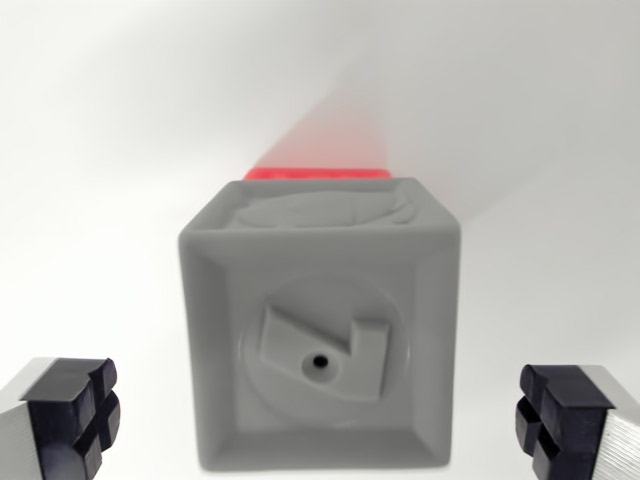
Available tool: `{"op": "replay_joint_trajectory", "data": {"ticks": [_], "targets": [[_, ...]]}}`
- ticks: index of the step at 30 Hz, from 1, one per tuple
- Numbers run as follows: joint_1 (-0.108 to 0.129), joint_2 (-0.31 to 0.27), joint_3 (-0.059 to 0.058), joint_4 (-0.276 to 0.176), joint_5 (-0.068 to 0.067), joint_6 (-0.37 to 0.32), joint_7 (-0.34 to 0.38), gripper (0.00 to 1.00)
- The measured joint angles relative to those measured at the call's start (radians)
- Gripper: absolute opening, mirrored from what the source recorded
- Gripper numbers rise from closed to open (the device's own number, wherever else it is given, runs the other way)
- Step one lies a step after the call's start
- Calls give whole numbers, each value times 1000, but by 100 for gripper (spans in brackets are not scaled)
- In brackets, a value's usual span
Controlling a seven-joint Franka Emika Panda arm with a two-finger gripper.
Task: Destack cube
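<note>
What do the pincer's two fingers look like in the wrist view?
The pincer has two fingers with silver-grey, finely ribbed metal bodies. Each ends in a black pad, chunky and blocky, cut by cross-shaped grooves. No cables or markings show.

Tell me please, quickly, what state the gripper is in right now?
Gripper: open, holding nothing; its fingertips stand apart on either side of the grey cube, not touching it. A red cube shows just beyond the grey one.
</note>
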Motion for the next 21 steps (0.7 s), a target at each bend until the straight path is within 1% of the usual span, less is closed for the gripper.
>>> {"op": "replay_joint_trajectory", "data": {"ticks": [5, 14, 15, 21], "targets": [[-2, 34, 3, 4, 5, 30, -1, 100], [-7, 63, 9, 9, 7, 55, -2, 100], [-7, 64, 9, 9, 7, 55, -2, 0], [-8, 65, 10, 11, 7, 56, -2, 0]]}}
